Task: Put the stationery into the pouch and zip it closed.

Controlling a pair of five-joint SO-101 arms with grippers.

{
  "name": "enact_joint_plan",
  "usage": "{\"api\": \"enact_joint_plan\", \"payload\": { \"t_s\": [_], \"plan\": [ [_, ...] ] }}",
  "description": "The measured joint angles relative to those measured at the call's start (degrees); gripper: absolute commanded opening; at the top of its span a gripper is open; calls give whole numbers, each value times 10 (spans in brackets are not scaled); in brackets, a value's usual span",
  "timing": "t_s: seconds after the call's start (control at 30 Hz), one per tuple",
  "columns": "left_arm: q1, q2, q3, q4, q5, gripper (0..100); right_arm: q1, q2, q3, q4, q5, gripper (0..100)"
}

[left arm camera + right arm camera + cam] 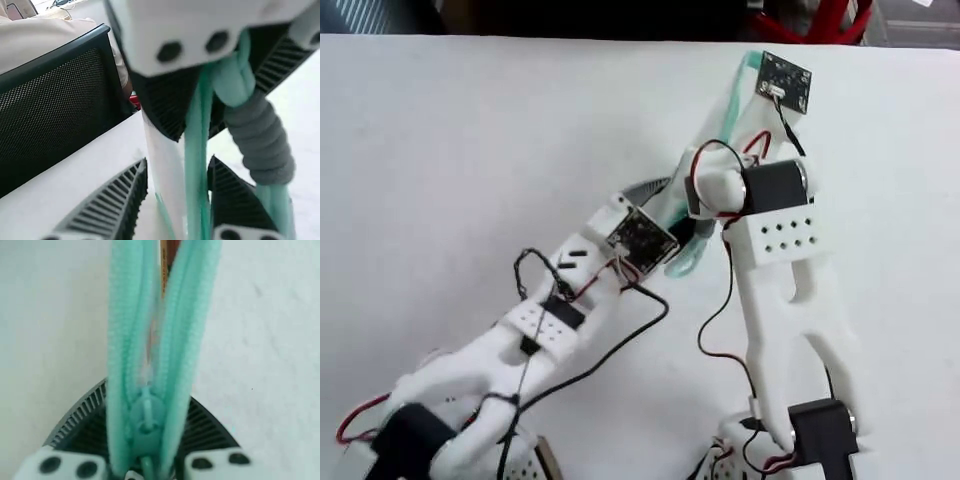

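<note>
Currently, left hand [177, 167] clamps the pouch [725, 110] edge; right hand [145, 452] grips its zipper slider [146, 425] above the counter [470, 150].

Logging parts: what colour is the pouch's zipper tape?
Mint green; the zipper tape shows best in the right wrist view.

Mint pouch [725, 115] on a white table [470, 150], with white arms trimmed in black.
Your pouch has mint-green woven zip tape over a clear, whitish body. Its slider [146, 415] is the same mint, and an orange strip [168, 260] shows between the two tapes. The cord [260, 140] is grey and ribbed. The table is plain white, with no pattern. The left arm [540, 320] and right arm [780, 270] are white with black motors, and their wires [715, 330] are red and black. The pads [112, 200] are black with fine ridges. The chair [50, 110] is black mesh, dotted all over with small holes.
</note>
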Motion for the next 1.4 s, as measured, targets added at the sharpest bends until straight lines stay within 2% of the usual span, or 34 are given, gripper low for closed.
{"api": "enact_joint_plan", "payload": {
  "t_s": [0.13,0.4,0.53,0.63,0.87,0.93,0.97,1.03,1.1,1.4],
  "plan": [
    [-1,45,-4,-59,0,195,-19,0,0,15,0,18],
    [-1,51,-4,-76,0,181,-25,0,0,16,0,18],
    [-1,51,-4,-77,0,24,-25,0,0,16,0,18],
    [1,51,-4,-77,0,44,-30,0,-1,11,0,18],
    [8,51,-4,-77,0,22,-31,0,-6,14,0,18],
    [8,51,-4,-77,0,22,-26,0,-6,14,0,52],
    [8,51,-4,-77,-3,22,-21,0,-8,16,4,101],
    [8,51,-4,-77,-15,22,-12,-3,-19,20,37,224],
    [9,51,-4,-77,-20,22,-2,-23,-29,24,101,320],
    [6,51,-4,-77,-19,22,11,-153,-87,26,223,335]
  ]
}}
